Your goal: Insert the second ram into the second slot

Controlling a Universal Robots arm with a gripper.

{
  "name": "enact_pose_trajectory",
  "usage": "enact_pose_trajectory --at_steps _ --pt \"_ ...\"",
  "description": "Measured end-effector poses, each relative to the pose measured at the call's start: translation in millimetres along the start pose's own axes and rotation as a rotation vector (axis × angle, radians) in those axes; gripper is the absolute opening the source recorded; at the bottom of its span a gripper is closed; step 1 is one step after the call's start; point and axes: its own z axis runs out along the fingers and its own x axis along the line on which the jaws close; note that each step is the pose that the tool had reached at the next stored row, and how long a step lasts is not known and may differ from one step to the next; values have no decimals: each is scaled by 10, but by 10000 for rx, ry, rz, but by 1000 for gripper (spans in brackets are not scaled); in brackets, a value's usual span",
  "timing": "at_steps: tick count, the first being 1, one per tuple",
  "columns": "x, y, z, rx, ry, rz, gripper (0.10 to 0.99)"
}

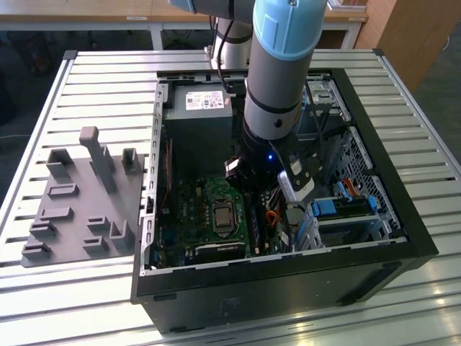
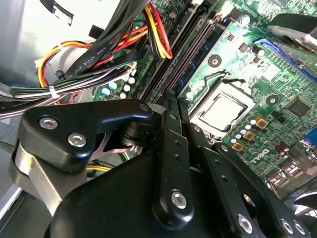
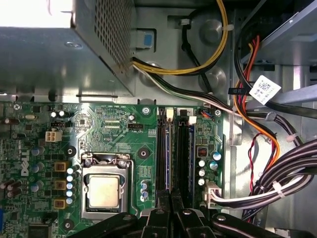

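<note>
My gripper is down inside the open computer case, with its black fingers pressed together and nothing visible between them. In the exterior view the gripper hangs over the motherboard. Its tips sit at the near end of two long black memory slots that run side by side next to the processor socket. A thin blue edge lines one slot, and a bluish strip runs along the slots. I cannot tell whether this is the second ram seated.
Bundles of black and coloured cables lie close beside the slots. The power supply fills the case's far left corner. Blue drive-bay clips sit at the exterior view's right. A grey fixture rests on the slatted table.
</note>
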Motion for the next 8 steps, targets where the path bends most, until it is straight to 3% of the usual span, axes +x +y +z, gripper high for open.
enact_pose_trajectory --at_steps 8 --pt "0 1 23 -21 2 -1 129"
